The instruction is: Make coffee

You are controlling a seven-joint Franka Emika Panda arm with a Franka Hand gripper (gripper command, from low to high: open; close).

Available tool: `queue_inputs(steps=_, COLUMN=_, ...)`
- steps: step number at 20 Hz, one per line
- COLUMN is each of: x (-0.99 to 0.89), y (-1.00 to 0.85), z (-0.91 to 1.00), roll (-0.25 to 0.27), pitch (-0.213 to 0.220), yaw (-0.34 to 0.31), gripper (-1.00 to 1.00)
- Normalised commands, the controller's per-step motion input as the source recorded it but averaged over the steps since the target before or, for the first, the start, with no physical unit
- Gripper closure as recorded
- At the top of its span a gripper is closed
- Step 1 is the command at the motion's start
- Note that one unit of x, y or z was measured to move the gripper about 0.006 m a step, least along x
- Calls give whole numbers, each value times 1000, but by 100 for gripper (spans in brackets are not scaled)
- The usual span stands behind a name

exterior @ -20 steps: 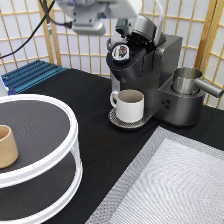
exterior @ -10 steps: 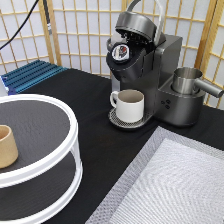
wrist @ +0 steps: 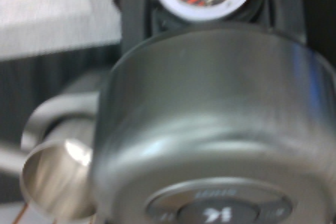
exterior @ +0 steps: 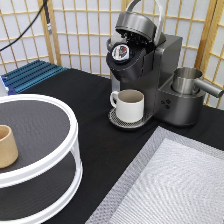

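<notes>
The coffee pod (exterior: 120,52) sits in the open brew chamber of the coffee machine (exterior: 155,75), its printed top facing out under the raised lid (exterior: 135,22). A cream-white mug (exterior: 129,105) stands on the drip tray below it. The gripper is outside the exterior view, so the fingers' state and their relation to the pod cannot be told. The wrist view shows the lid (wrist: 210,115) from close by, with the pod's white rim (wrist: 199,7) beyond it.

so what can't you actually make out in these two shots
- End effector: out of the exterior view, so open or shut unknown.
- Pod print: too small in the exterior view; cut off by the edge in the wrist view.
- Mug contents: unclear in the exterior view.
- Coffee machine buttons: blurred in the wrist view.
</notes>
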Motion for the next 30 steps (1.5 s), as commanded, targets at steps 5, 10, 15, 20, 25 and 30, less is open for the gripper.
queue_inputs(steps=5, x=412, y=130, z=319, roll=-218, pitch=135, yaw=28, gripper=-100)
queue_inputs(steps=10, x=545, y=1, z=221, roll=-118, pitch=120, yaw=14, gripper=-100)
queue_inputs(steps=15, x=559, y=0, z=10, roll=-102, pitch=97, yaw=0, gripper=-100)
queue_inputs(steps=20, x=407, y=1, z=191, roll=-83, pitch=106, yaw=0, gripper=-100)
queue_inputs(steps=25, x=398, y=-122, z=202, roll=-42, pitch=92, yaw=10, gripper=-100)
queue_inputs(steps=30, x=365, y=-379, z=-16, roll=-3, pitch=80, yaw=25, gripper=-100)
